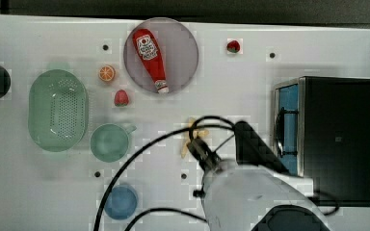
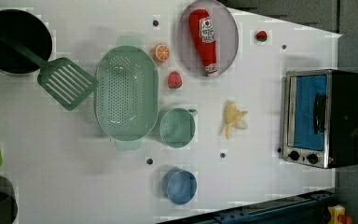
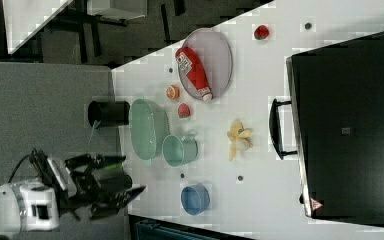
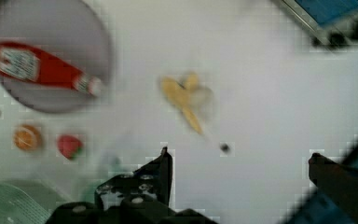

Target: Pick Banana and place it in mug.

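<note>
The banana (image 1: 189, 129), a small pale yellow peeled piece, lies on the white table (image 1: 250, 96) between the mug and the toaster oven, also seen as banana (image 2: 233, 120), banana (image 3: 239, 136) and banana (image 4: 184, 98). The mug (image 1: 109, 142), a pale green round cup with a small handle, stands empty to the top view's left of it; mug (image 2: 177, 127), mug (image 3: 179, 149). My gripper (image 1: 198, 144) hovers above the banana, covering part of it in the top view. In the wrist view the gripper (image 4: 242, 161) is open, nothing between its fingers (image 4: 164, 164).
A green oval colander (image 1: 58, 109) sits beside the mug. A ketchup bottle (image 1: 150, 52) lies on a grey plate (image 1: 183, 43). An orange slice (image 1: 107, 73), two strawberries (image 1: 121, 97), a blue cup (image 1: 121, 202) and a toaster oven (image 1: 332, 137) stand around.
</note>
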`<state>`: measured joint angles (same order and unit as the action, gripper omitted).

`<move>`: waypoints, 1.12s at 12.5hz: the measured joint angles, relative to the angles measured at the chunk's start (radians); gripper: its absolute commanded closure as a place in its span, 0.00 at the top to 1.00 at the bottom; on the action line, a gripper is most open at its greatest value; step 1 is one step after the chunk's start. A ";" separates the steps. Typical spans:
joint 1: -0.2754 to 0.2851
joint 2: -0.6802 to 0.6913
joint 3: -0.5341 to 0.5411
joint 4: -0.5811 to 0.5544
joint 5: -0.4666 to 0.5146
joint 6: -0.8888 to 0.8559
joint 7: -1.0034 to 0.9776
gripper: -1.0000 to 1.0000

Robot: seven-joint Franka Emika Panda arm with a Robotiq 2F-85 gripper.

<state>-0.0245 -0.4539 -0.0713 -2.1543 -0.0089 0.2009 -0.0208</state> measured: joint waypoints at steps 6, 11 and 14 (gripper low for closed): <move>0.000 0.342 0.048 -0.240 -0.017 0.433 -0.268 1.00; 0.007 0.588 0.035 -0.324 0.023 0.647 -0.568 1.00; -0.007 0.675 0.051 -0.322 0.021 0.752 -0.606 1.00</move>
<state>-0.0319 0.2213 -0.0200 -2.4766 0.0124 0.9531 -0.6265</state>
